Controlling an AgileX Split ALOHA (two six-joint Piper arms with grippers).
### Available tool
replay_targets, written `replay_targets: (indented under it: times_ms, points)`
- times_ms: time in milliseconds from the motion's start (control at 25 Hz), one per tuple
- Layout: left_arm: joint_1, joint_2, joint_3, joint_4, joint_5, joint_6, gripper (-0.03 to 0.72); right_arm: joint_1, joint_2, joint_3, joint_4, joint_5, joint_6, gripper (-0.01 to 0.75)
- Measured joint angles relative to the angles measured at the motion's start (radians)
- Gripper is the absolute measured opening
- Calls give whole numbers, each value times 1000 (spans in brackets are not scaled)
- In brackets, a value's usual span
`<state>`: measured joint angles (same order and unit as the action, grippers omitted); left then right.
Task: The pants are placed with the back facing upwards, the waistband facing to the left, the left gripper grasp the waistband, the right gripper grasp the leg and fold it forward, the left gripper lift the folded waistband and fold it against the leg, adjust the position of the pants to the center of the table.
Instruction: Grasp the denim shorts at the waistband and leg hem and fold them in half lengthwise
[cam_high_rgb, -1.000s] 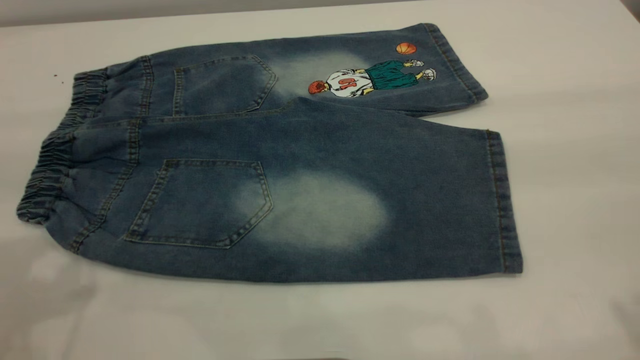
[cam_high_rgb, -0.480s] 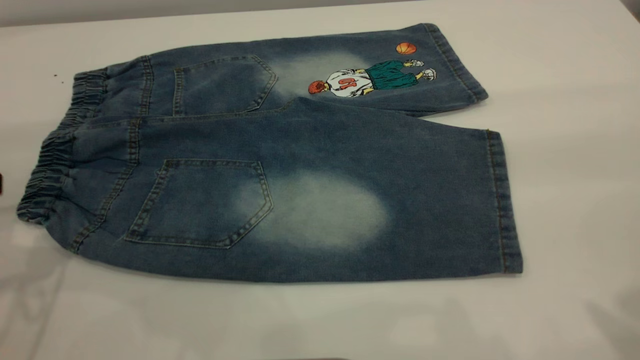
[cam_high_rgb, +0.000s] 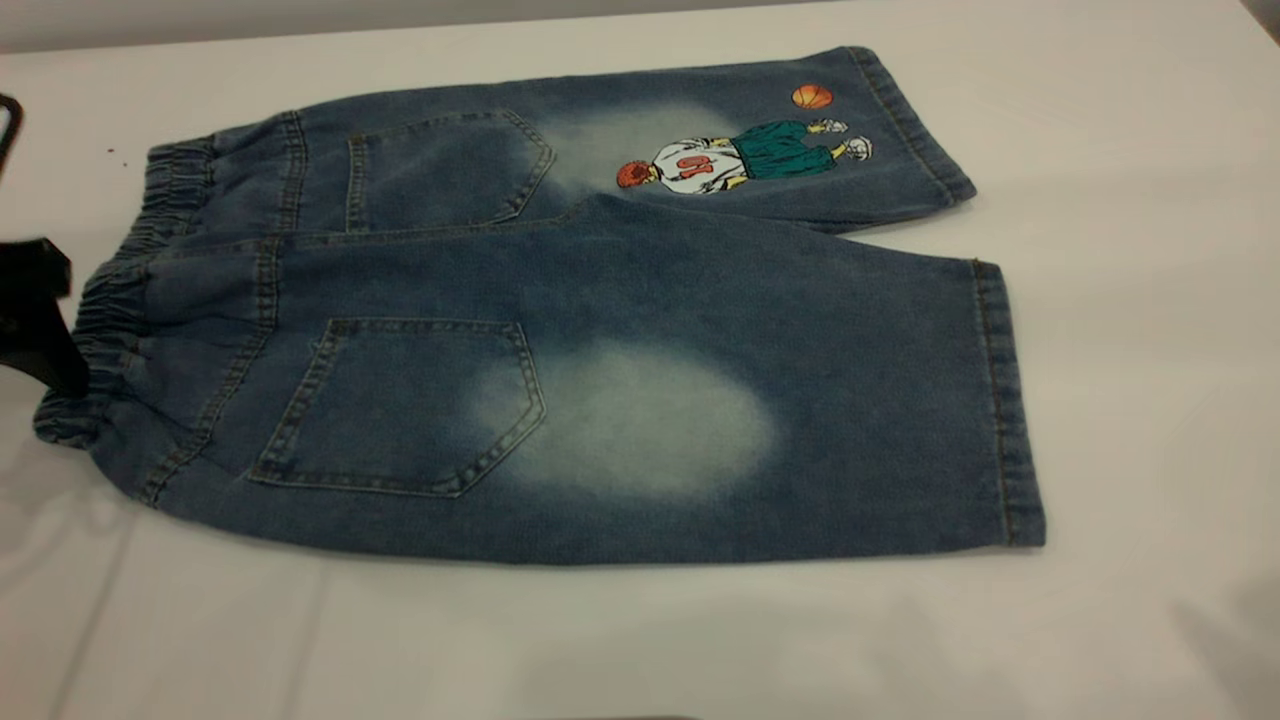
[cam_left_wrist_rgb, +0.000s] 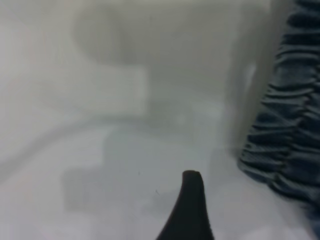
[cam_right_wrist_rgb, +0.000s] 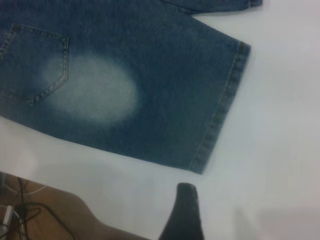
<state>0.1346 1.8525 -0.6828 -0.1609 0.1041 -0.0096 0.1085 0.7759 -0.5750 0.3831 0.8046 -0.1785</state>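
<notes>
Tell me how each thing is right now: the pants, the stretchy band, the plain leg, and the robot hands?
pants: spread flat on the table, back up, not folded.
waistband: gathered, lying at the left, not gripped.
leg: flat, nearer side, hem at the right, not gripped.
left gripper: at the waistband's left edge, holding nothing.
right gripper: above the table beyond the leg's hem corner, holding nothing.

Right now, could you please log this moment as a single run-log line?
stage: pre-grasp | blue washed-denim pants: flat, unfolded, back up | left claw: beside gathered waistband | right claw: above white table, off plain leg
</notes>
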Motion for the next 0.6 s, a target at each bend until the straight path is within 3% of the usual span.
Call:
replay_targets:
  times_ms: [400,480,600]
  points:
    - [-7,134,-59,-1,-37,1,546,0,0,0,0,-1,-3,549]
    - [-12,144,-70,-3,-35,1,499,0,0,0,0,-1,-5,549]
    - [-23,149,-76,-16,-34,1,348,0,0,0,0,-1,-13,549]
